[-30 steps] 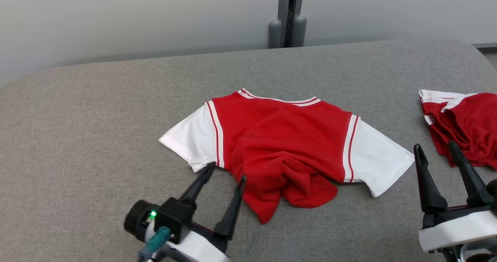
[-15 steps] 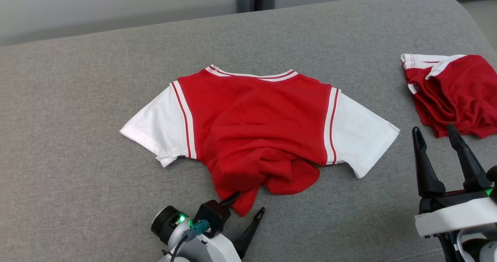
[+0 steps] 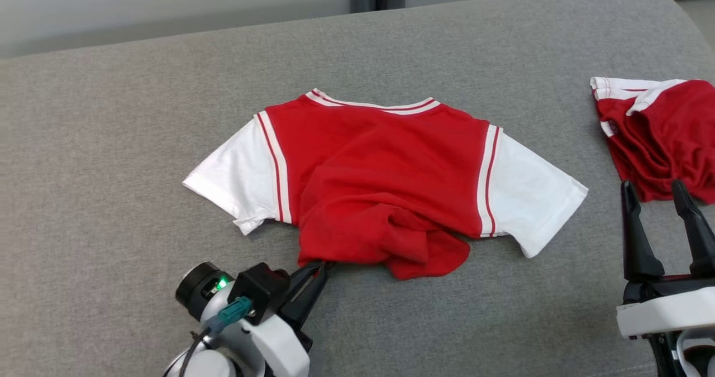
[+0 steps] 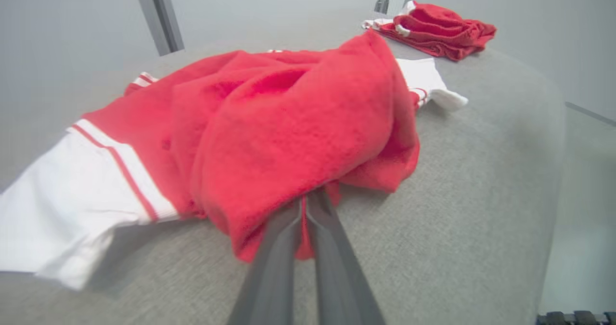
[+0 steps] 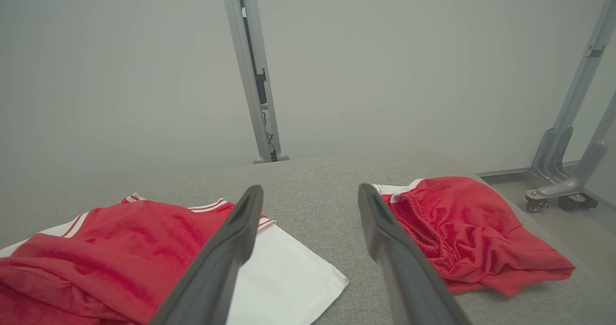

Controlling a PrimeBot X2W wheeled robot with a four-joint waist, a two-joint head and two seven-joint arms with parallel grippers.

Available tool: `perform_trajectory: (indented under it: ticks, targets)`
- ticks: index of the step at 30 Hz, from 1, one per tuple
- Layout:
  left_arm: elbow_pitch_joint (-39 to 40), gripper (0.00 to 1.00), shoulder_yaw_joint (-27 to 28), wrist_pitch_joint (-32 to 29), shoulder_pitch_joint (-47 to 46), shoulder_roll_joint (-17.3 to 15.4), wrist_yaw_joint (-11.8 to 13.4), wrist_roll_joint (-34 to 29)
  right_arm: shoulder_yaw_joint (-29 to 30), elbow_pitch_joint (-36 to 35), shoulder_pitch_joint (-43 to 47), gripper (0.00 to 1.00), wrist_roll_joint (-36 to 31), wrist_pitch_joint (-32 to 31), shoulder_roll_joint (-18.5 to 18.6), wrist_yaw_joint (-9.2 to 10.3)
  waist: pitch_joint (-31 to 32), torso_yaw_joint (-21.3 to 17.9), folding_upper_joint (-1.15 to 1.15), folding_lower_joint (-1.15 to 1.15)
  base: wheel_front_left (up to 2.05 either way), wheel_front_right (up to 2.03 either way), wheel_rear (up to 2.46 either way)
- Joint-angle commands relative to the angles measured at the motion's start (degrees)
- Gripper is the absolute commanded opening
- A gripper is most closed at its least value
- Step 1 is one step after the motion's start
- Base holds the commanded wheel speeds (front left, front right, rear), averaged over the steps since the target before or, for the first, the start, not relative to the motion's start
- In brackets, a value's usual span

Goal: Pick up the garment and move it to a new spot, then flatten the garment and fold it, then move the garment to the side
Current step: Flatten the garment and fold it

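Note:
The garment (image 3: 380,176) is a red T-shirt with white sleeves, lying on the grey cushioned surface (image 3: 111,142) with its lower part bunched up. My left gripper (image 3: 319,267) is shut on the shirt's near left hem corner. In the left wrist view the two fingers meet at the red fabric (image 4: 288,137), left gripper (image 4: 304,201) pinching a fold. My right gripper (image 3: 654,190) stands open near the right edge, clear of the shirt's right sleeve (image 3: 536,198). In the right wrist view the right gripper (image 5: 310,192) has nothing between its fingers, the garment (image 5: 120,238) lying to its left.
A second red and white piece of clothing (image 3: 659,137) lies crumpled at the far right, just beyond my right gripper, second piece (image 5: 462,228) also in the right wrist view. A grey metal post (image 5: 252,70) stands behind the surface. A wheeled frame base (image 5: 558,180) sits on the floor to the right.
My left gripper, open half a second ago, has closed on the shirt's near hem. The camera shifted slightly. The right gripper stayed open.

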State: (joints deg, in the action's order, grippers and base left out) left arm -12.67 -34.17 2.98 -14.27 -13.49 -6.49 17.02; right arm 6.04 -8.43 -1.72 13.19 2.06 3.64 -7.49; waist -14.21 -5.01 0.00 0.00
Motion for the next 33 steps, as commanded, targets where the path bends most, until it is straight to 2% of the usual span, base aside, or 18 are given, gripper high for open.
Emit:
perform_trajectory:
  ticks: [1,2,3,8,11,15,18,20,22,25,32,33]
  targets:
    - [7.35,0.0,1.19,-2.42,2.1,-2.77,-0.21,2.12,0.58,-0.06,0.72,1.0,0.38,0.23,0.03,0.0,0.82,1.57,0.0,0.0,0.0,0.0,0.0]
    - [11.25,0.0,2.07,-3.82,2.99,-4.08,-0.09,3.16,0.81,0.03,0.87,1.0,0.47,0.03,0.0,0.0,1.0,2.12,0.0,0.0,0.0,0.0,0.0]
    - [11.25,0.0,2.07,-3.82,2.99,-4.08,-0.09,3.16,0.81,0.03,0.87,1.0,0.47,0.03,0.0,0.0,1.0,2.12,0.0,0.0,0.0,0.0,0.0]
    - [29.5,0.0,7.74,-11.75,7.03,-11.11,3.14,6.33,1.86,0.05,1.08,1.0,1.04,0.02,-0.14,0.0,1.51,4.79,0.0,0.0,0.0,0.0,0.0]
    - [37.91,0.0,10.91,-16.15,8.67,-14.25,4.36,9.1,1.94,-0.03,1.12,1.0,1.22,-0.25,-0.21,0.0,1.68,6.1,0.0,0.0,0.0,0.0,0.0]
    - [45.23,0.0,14.48,-20.67,10.05,-17.6,4.83,13.75,2.03,-0.07,0.54,1.0,1.48,-0.54,-0.22,0.0,1.68,7.11,0.0,0.0,0.0,0.0,0.0]
    - [47.75,0.0,17.39,-23.15,10.24,-19.96,5.18,16.44,1.96,0.06,0.2,1.0,1.6,-0.55,-0.24,0.0,1.62,7.35,0.0,0.0,0.0,0.0,0.0]
    - [46.52,0.0,19.62,-24.36,10.61,-20.49,5.64,19.77,1.53,0.3,-0.2,1.0,1.88,-0.59,-0.2,0.0,1.33,6.89,0.0,0.0,0.0,0.0,0.0]
    - [43.07,0.0,20.87,-24.48,11.01,-21.41,5.74,20.54,1.16,0.58,-0.45,1.0,2.07,-0.5,-0.24,0.0,0.96,6.24,0.0,0.0,0.0,0.0,0.0]
    - [35.91,0.0,21.12,-23.21,11.84,-19.63,5.01,23.76,0.62,1.0,-1.09,1.0,2.26,-0.17,-0.27,0.0,0.36,5.1,0.0,0.0,0.0,0.0,0.0]
    - [17.51,0.0,20.25,-17.31,10.18,-15.83,2.21,25.98,0.08,2.26,-2.06,1.0,2.38,0.14,-0.22,0.0,-0.84,3.4,0.0,0.0,0.0,0.0,0.0]
    - [15.55,0.2,20.35,-16.19,9.7,-15.4,1.99,25.97,0.11,2.39,-2.19,1.0,2.36,0.11,-0.19,0.0,-0.92,3.31,0.0,0.0,0.0,0.0,0.0]
